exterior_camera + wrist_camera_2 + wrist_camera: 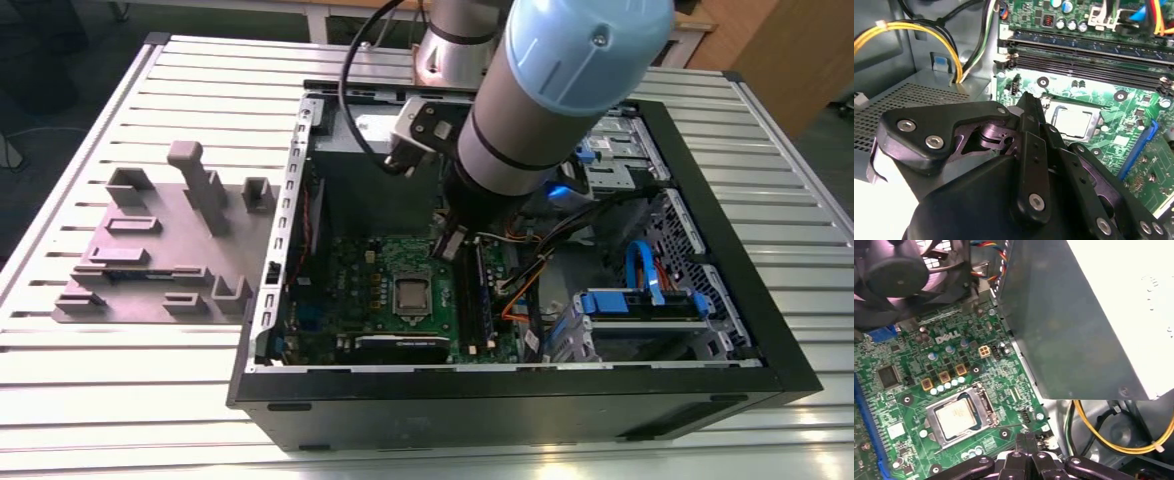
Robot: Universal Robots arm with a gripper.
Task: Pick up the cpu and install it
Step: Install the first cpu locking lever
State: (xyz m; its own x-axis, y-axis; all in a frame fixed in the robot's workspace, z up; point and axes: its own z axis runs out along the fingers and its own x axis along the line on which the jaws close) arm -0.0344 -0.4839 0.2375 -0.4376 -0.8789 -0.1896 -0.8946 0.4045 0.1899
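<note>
Gripper (1026,439) looks pinched shut with nothing in it, hovering near the cpu (956,417), which sits in its socket (985,407) on the motherboard (909,365). Chip's probably light, stiff and fragile, so I'd grab opposite edges only

One cpu (956,418), one motherboard (914,370), one computer case (507,395), one pincer (1026,440)

Robotics lab or test workshop. Ribbed aluminium desk (120,390) carrying an open black computer case (534,405) laid on its side, green motherboard (350,285) exposed. Industrial robot arm (554,100) angled down into the case. Grey block with slots and posts (154,250) beside the case, at the exterior view's left. Pale wooden furniture (781,60) behind.
</note>
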